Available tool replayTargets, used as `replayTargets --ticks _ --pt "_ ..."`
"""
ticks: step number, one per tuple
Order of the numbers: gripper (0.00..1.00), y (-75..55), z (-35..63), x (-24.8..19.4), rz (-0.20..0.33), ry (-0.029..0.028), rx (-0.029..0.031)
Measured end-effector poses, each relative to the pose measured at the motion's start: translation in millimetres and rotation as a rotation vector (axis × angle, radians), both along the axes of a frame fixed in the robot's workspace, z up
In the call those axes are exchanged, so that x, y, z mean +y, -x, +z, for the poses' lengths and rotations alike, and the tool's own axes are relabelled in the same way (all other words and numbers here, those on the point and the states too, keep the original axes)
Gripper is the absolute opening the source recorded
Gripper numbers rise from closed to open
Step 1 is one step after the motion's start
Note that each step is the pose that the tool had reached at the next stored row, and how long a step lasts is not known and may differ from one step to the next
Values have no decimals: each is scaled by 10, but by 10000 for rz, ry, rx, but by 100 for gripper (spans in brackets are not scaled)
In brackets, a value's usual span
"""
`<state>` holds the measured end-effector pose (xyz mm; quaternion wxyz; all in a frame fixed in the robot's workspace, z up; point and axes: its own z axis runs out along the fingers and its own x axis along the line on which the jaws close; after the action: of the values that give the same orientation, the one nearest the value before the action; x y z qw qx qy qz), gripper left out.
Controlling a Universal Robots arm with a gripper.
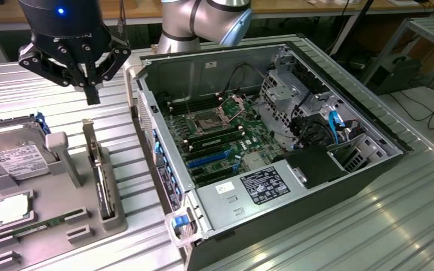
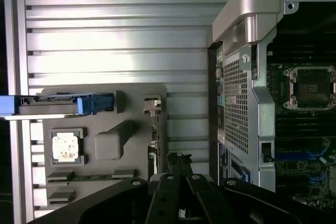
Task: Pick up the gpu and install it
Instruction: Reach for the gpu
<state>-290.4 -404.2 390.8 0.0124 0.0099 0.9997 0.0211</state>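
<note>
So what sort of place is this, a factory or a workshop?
Most likely a robotics lab test bench: a robot arm hangs over a slatted metal table, with an open computer case and a grey tray of spare parts.

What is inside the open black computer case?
A green motherboard with a square processor socket, blue slots and a silver drive cage. A black box hides whatever lies beneath it.
</note>
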Motion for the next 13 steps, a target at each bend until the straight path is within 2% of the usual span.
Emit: replayTargets --ticks 13 --pt "11 106 -18 -94 149 23 7"
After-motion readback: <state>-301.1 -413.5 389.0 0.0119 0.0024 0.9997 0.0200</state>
